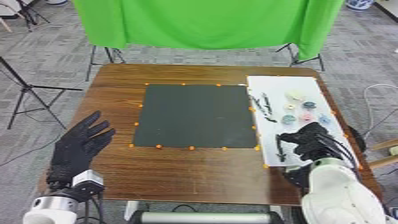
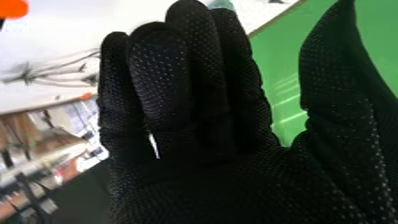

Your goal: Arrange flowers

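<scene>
Flowers (image 1: pixel 309 105) lie on the white mat (image 1: pixel 302 82), ahead of the right hand (image 1: pixel 307 141), whose fingers are bent, thumb spread. They are likely light and easily crushed; best pinched softly, low at the sides.

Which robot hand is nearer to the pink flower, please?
Right. The right robot hand is over the white board, short of the pink flower; the left robot hand is far off, left of the dark mat.

No readable text, labels, brands, numbers or signs on anything.
</scene>
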Robot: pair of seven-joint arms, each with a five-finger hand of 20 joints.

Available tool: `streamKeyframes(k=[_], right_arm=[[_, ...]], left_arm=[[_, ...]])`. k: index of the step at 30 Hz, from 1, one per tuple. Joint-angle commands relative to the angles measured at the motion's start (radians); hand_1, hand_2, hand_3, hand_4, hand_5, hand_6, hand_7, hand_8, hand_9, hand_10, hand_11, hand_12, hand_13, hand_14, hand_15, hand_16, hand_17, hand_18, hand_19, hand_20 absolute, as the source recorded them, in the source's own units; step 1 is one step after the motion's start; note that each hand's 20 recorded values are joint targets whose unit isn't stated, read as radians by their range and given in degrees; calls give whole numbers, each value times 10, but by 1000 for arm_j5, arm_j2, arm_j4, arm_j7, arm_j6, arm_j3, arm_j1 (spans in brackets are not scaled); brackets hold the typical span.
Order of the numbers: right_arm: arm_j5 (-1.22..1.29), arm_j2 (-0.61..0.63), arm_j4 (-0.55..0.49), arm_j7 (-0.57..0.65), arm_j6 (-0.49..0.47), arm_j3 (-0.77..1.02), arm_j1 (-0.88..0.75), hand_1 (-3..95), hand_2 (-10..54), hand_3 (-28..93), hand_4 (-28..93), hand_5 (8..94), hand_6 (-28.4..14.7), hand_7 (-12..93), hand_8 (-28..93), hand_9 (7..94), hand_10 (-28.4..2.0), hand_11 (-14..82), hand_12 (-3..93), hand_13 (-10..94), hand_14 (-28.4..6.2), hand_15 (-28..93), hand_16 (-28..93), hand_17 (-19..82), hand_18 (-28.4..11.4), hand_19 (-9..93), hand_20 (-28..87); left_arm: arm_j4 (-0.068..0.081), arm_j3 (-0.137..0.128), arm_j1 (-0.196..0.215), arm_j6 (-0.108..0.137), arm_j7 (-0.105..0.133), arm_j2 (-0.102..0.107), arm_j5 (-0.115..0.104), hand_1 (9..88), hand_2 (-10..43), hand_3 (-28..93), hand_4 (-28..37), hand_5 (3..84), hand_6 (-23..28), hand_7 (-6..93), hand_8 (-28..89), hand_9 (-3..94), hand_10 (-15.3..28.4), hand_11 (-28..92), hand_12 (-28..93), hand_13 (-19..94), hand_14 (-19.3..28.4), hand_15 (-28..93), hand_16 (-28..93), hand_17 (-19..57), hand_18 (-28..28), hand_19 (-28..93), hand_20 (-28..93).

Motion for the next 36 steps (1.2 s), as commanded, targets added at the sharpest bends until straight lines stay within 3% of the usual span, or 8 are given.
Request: streamKeyframes(k=[1,16,19,24,36], right_arm=[[-69,26,13,43,-79,-50,20,298,-54,838,-261,666,-44,299,-164,716,-168,469,181,699,-110,735,118,347,-242,923,-36],[-122,78,42,92,-116,-168,78,310,-66,839,-260,670,-42,307,-164,714,-167,467,183,694,-108,734,120,342,-239,926,-50],[-131,74,47,87,-143,-165,78,313,-68,840,-259,669,-40,311,-165,712,-166,467,183,694,-107,733,120,341,-238,926,-51],[-156,67,64,98,-188,-210,114,316,-70,841,-259,669,-40,312,-167,710,-167,466,182,692,-108,733,120,340,-238,927,-54],[-199,72,108,108,-258,-323,186,317,-69,841,-261,667,-40,313,-167,703,-166,467,181,689,-108,732,119,337,-237,926,-56]], left_arm=[[-3,-2,10,-2,-3,0,-1,225,39,817,-215,365,95,131,-92,335,189,220,94,254,263,436,-78,-87,257,588,-87],[-4,-2,14,-4,3,3,-3,224,38,818,-213,366,96,130,-93,335,189,219,94,254,263,436,-78,-88,257,589,-87],[-5,1,16,6,7,10,-5,224,38,818,-214,366,96,130,-93,335,189,219,94,254,263,436,-78,-87,257,589,-87],[0,-5,-3,-9,-18,-5,2,225,38,818,-214,365,95,131,-92,335,189,219,94,254,263,436,-78,-87,257,589,-87],[1,0,1,-6,-11,0,-1,225,38,818,-213,366,96,129,-93,335,189,218,95,254,263,437,-78,-88,257,589,-87]])
